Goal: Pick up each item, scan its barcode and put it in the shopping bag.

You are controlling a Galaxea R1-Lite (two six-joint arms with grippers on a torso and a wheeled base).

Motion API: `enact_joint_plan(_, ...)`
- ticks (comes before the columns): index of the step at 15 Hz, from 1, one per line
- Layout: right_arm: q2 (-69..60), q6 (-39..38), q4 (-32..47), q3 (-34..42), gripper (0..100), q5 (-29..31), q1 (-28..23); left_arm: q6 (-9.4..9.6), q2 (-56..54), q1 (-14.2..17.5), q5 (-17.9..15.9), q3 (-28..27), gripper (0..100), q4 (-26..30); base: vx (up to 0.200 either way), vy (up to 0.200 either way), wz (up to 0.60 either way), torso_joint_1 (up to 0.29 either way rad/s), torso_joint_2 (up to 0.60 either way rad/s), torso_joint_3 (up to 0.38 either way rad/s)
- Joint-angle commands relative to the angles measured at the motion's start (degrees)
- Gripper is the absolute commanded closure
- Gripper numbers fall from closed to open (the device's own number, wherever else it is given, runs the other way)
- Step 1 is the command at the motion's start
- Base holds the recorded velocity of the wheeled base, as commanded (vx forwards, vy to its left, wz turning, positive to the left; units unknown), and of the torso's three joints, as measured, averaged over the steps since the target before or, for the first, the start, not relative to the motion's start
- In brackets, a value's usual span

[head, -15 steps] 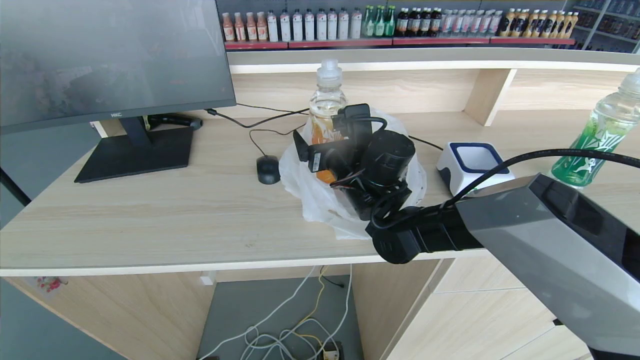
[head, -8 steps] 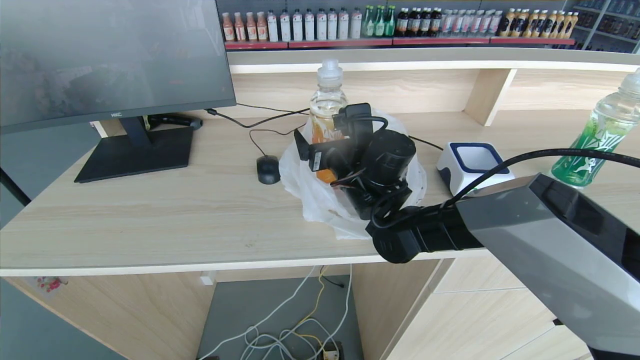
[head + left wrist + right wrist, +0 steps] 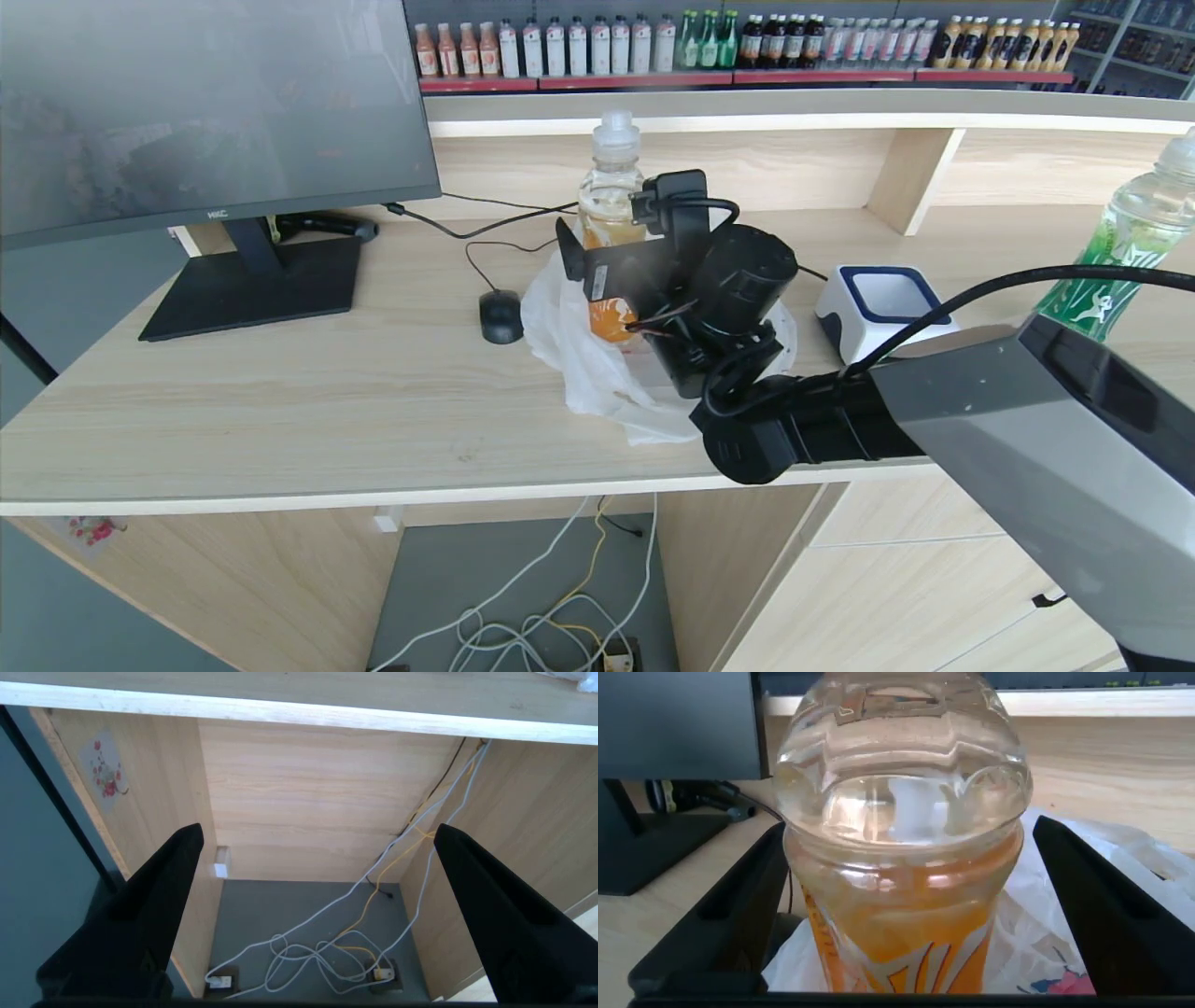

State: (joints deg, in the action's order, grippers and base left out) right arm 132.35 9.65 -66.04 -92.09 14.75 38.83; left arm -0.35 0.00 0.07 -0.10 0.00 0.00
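Since the orange drink bottle (image 3: 607, 201) already stands upright inside the shopping bag (image 3: 569, 355) on the desk (image 3: 280, 392), the right end effector (image 3: 908, 868) flanks it, jaws seemingly loosened.

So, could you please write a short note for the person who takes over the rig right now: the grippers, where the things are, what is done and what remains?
Left gripper: open, holds nothing, low, facing the space under the counter.
Right gripper: open around the orange drink bottle.
Things: the orange drink bottle stands upright in the white shopping bag on the counter. The green drink bottle stands on the counter at the robot's right, beyond the barcode scanner.
Done: the orange drink bottle appears bagged; its scan cannot be confirmed.
Left: pull the right gripper clear, then pick up, scan and bag the green drink bottle.
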Motion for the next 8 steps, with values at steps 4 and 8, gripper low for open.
enact_joint_plan(4,-4.9,0.9,-1.6,0.2,0,0.4,0.1,0.00,0.0,0.0,0.0,0.0,0,0.0,0.000,0.000,0.00,0.000,0.00,0.000)
enact_joint_plan(8,-11.1,2.9,-9.5,6.5,0,0.7,0.3,-0.09,0.0,0.0,0.0,0.0,0,0.0,0.000,0.000,0.00,0.000,0.00,0.000)
